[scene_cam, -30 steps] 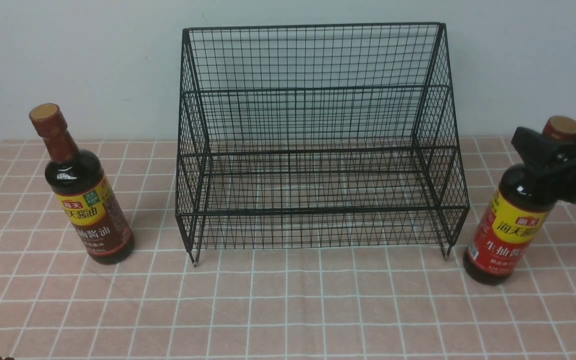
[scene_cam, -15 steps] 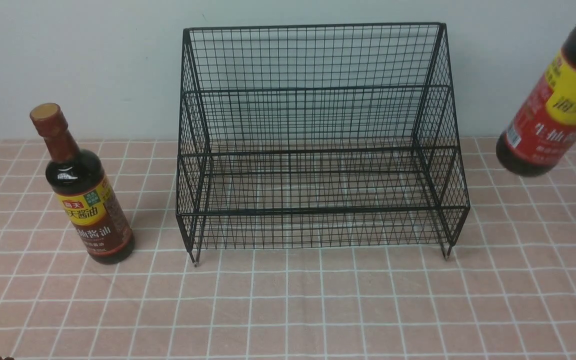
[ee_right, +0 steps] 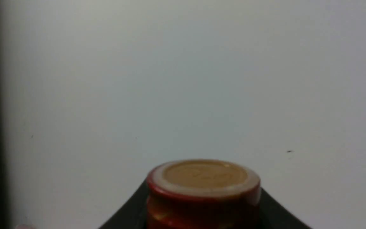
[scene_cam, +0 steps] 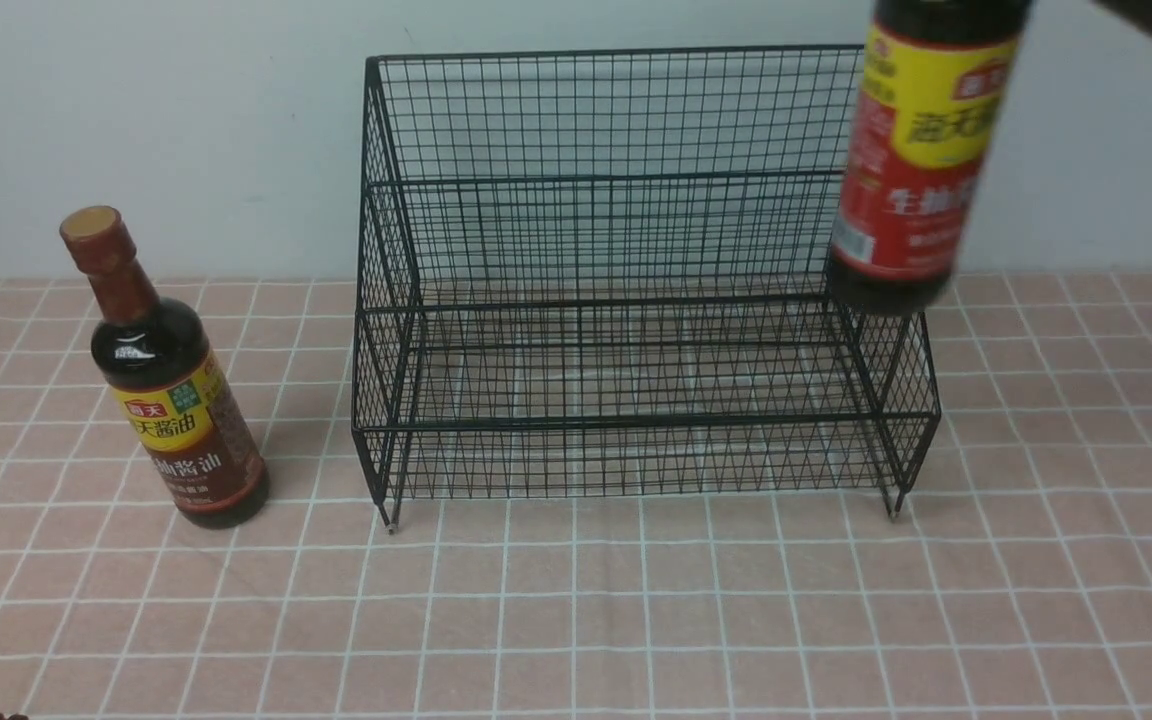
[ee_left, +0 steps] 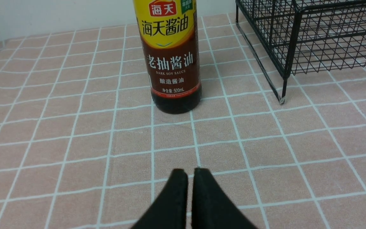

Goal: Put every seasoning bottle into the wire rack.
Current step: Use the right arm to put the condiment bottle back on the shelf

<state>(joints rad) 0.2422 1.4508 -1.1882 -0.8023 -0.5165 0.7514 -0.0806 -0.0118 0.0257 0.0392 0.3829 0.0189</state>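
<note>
The black wire rack [scene_cam: 626,300] stands at the table's middle back, both tiers holding nothing. The red-label seasoning bottle [scene_cam: 916,160] hangs in the air at the rack's right end, its base level with the upper tier's front rail, its neck out of frame. My right gripper [ee_right: 203,203] is shut on its neck just under the tan cap [ee_right: 203,175]. The brown-label bottle [scene_cam: 171,400] stands upright left of the rack, also in the left wrist view [ee_left: 172,57]. My left gripper [ee_left: 190,173] is shut and empty, low over the table short of that bottle.
A pink checked tablecloth [scene_cam: 636,600] covers the table. A plain pale wall [scene_cam: 186,120] stands close behind the rack. The rack's front left foot [ee_left: 281,100] shows in the left wrist view.
My right gripper has lifted the red-label bottle off the table at the far right, raised it and carried it left to the rack's right end. The brown-label bottle has not moved.
</note>
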